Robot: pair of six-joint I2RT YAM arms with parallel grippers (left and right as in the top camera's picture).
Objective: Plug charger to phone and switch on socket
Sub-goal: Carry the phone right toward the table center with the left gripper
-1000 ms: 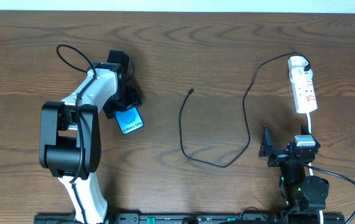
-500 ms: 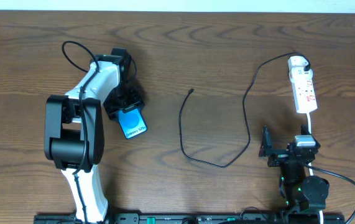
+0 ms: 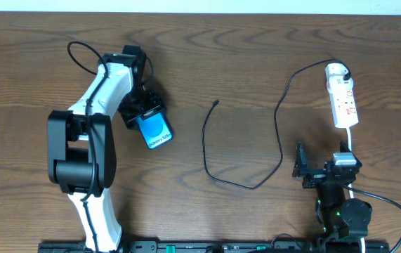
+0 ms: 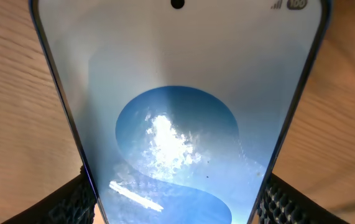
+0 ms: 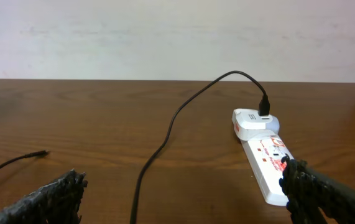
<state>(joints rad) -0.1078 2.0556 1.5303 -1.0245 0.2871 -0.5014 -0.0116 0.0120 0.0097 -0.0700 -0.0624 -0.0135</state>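
My left claw grips the one phone by its edges, at the left of the tabletop. My right claw gapes wide, empty, near the one socket. One charger lies between, tip loose.

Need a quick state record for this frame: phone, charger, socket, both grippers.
phone: screen up, long edges between the left gripper's fingers
charger: plug tip loose on the table, apart from phone; other end in adapter on socket
socket: far right, flat on table; switch state unreadable
left gripper: shut on phone
right gripper: open, empty, near socket's cord end
status: phone not yet plugged
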